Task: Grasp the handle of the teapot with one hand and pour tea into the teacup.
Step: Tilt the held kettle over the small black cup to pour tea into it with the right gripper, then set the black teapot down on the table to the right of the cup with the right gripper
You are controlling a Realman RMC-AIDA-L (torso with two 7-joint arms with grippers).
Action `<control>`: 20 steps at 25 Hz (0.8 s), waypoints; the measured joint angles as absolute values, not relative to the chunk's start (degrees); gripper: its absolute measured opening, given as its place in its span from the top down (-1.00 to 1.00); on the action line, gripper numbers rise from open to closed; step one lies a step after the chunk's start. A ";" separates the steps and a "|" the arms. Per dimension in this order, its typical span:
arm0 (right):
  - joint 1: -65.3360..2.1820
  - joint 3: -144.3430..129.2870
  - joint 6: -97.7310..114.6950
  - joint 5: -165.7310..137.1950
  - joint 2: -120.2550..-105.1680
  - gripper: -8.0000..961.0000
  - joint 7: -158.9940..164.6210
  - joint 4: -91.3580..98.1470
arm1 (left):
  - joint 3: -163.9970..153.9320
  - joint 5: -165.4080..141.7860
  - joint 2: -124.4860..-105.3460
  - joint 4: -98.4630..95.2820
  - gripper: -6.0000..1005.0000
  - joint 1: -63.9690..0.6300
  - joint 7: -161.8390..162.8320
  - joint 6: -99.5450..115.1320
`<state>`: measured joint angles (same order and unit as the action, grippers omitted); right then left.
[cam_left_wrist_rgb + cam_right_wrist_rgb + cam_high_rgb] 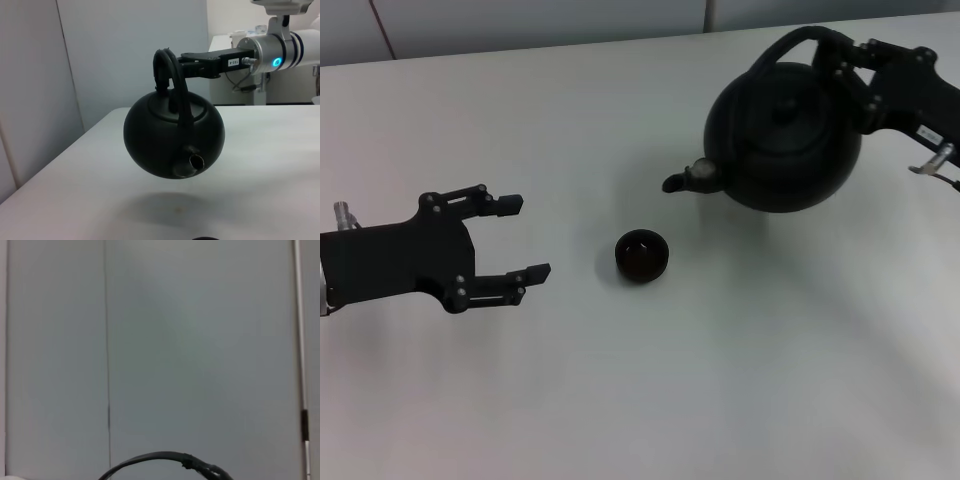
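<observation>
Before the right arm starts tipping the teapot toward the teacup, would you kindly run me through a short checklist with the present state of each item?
1. Right gripper shut on the handle: ok.
2. Teapot lifted off the table: ok, the left wrist view shows its shadow below it.
3. Spout above the teacup: not ok, it points toward the cup but sits to the side of it.
4. Teacup upright with its mouth free: ok.
5. Left gripper clear of the pour path: ok, open and beside the cup, apart from it.
6. Lid seated: ok.
</observation>
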<state>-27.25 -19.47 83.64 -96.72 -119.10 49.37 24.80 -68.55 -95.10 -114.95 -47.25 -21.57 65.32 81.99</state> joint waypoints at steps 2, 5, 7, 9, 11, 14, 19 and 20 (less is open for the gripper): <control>-26.67 -19.41 83.84 -96.60 -119.08 0.67 49.81 24.94 | -68.55 -95.10 -114.86 -47.25 -0.62 -21.43 65.32 82.20; -26.00 -19.40 83.89 -96.43 -119.08 0.67 50.40 24.79 | -68.55 -95.10 -114.83 -47.31 -0.62 -21.31 65.31 82.34; -25.84 -19.40 83.74 -96.42 -119.12 0.67 51.72 24.58 | -68.73 -95.10 -114.82 -47.35 -0.62 -21.27 65.30 82.51; -25.80 -19.39 83.55 -96.39 -119.14 0.67 53.46 24.51 | -68.90 -95.10 -114.81 -47.35 -0.62 -21.27 65.30 82.52; -25.79 -19.35 83.48 -96.33 -119.15 0.67 54.72 24.46 | -69.00 -95.10 -114.80 -47.40 -0.62 -21.27 65.30 82.55; -25.57 -19.29 83.22 -95.74 -119.20 0.67 55.25 24.40 | -69.06 -95.10 -114.78 -47.44 -0.62 -21.25 65.30 82.60; -25.06 -18.70 81.05 -95.03 -119.15 0.67 56.40 24.37 | -69.08 -95.10 -114.61 -47.38 -0.62 -20.79 65.30 82.86; -24.96 -18.60 80.64 -95.02 -119.12 0.67 57.27 24.40 | -69.05 -95.10 -114.59 -47.45 -0.62 -20.67 65.30 83.02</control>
